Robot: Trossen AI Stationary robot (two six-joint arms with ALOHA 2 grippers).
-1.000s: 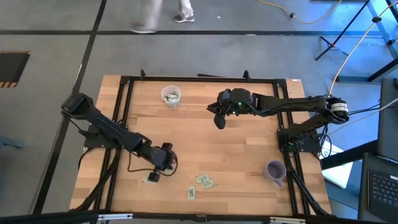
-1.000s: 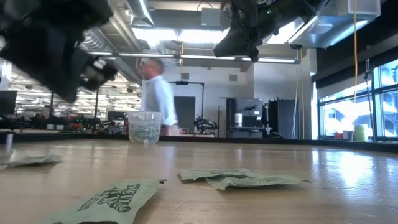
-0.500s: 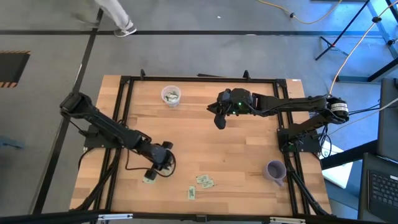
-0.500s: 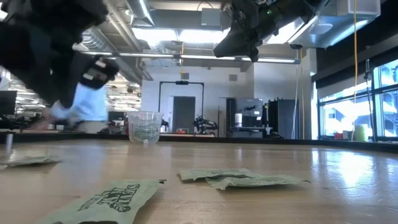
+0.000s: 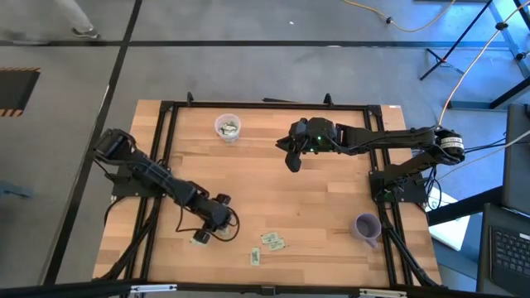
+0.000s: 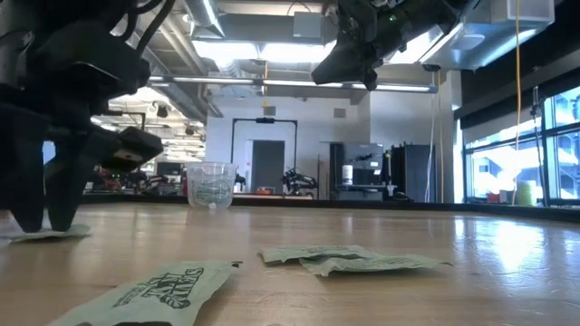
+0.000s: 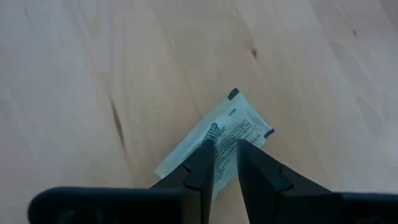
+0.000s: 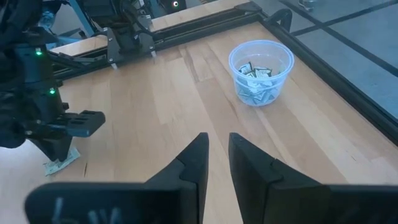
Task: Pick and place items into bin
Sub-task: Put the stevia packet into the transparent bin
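Left pincer (image 7: 225, 151), slightly parted, straddles one packet (image 7: 214, 143); four more packets (image 5: 270, 242); one bin (image 5: 228, 127).

1 camera hangs overhead, looking straight down on the whole table (image 5: 273, 178). A 2nd sits at tabletop height, facing level across the wood into the room, very near the front packets (image 6: 349, 260). The left wrist camera stares down, close on 1 packet (image 7: 214, 140). The right wrist camera looks across the table from higher up, sharing the cup (image 8: 260, 71) with the overhead and low views.
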